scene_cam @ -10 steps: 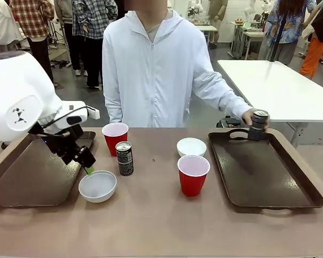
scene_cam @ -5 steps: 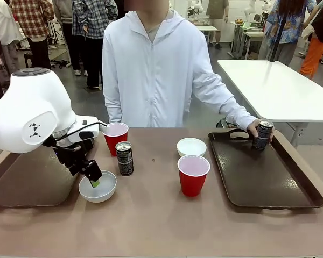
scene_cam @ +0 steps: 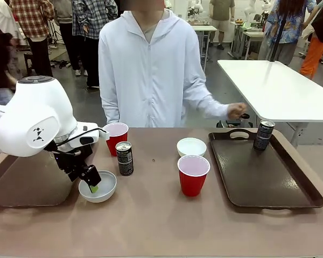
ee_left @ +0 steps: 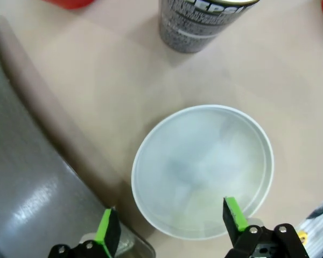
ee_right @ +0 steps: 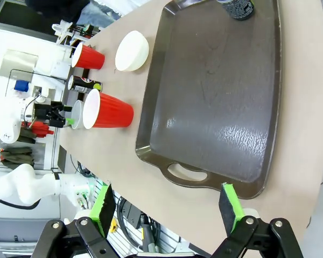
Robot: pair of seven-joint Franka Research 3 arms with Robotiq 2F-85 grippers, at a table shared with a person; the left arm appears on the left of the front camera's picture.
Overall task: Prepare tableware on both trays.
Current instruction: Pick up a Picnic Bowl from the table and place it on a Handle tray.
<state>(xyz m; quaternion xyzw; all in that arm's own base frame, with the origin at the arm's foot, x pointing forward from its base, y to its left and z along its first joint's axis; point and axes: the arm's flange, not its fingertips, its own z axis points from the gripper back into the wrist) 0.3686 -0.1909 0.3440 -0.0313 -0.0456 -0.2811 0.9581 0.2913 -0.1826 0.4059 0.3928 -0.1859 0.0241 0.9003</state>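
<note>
Landmark: near bowl (scene_cam: 106, 185), on the counter (scene_cam: 151, 226).

- The left arm (scene_cam: 32, 115) hides only the far part of the left tray (scene_cam: 11, 188). Its edge lies just left of the bowl, and the wrist view cuts it off.
- The left gripper (ee_left: 170, 223) is wide open and holds nothing. One pad is inside the bowl, the other outside its rim. Cannot tell whether either touches.
- A can (scene_cam: 124, 158) stands just beyond the bowl, with a red cup (scene_cam: 116, 137) farther back.
- A second red cup (scene_cam: 193, 174) and a second bowl (scene_cam: 191, 146) stand to the right of the bowl, with open counter between.
- The right tray (scene_cam: 269, 177) lies well right of the bowl and carries a second can (scene_cam: 264, 135), upright.
- The right gripper (ee_right: 167, 207), also far right of the bowl, is wide open and empty.
</note>
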